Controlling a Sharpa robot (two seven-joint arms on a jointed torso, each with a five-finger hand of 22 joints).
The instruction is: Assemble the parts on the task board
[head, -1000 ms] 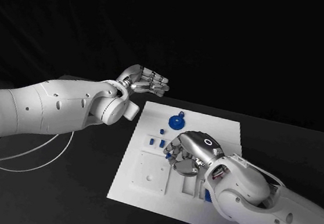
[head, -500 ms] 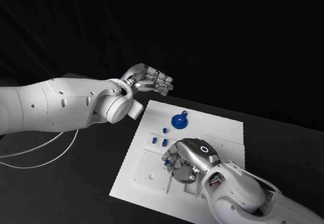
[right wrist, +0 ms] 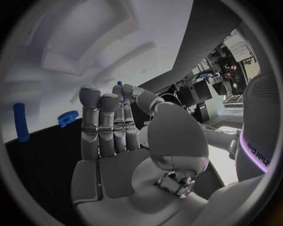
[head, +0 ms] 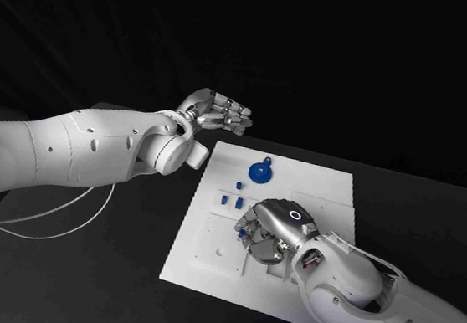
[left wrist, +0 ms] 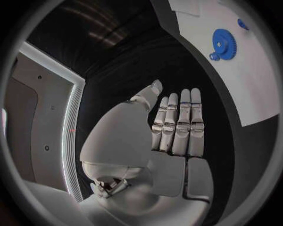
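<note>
Leftmost, the left arm is seen reaching in across the black surface [head: 67, 268], and the left hand [head: 220, 113] is held raised beyond the far left corner of the task board [head: 203, 279], clear of the plate. From the left wrist view, its fingers [left wrist: 177, 125] are shown straight and laid side by side, with nothing held in the palm. A white cable [head: 45, 222] is draped below that arm on the surface.

Next, the task board is found in the middle of the surface, a white plate with shallow recessed pockets. Near its far edge a blue gear [head: 260, 172] is laid flat; the same gear [left wrist: 223, 44] is caught in the left wrist view, well apart from the left hand. Just nearer, a few small blue pegs [head: 230, 202] are set close together on the plate.

Further right, the right hand [head: 270, 232] is held raised above the middle of the board, back upward, with its fingers curled above the pockets. A small blue part [head: 243, 233] is glimpsed at the fingertips, though whether it is pinched cannot be told. In the right wrist view the fingers [right wrist: 109, 125] are held close together above the white board, with a blue peg [right wrist: 21, 122] and a small toothed blue piece [right wrist: 68, 117] lying beside them.
</note>
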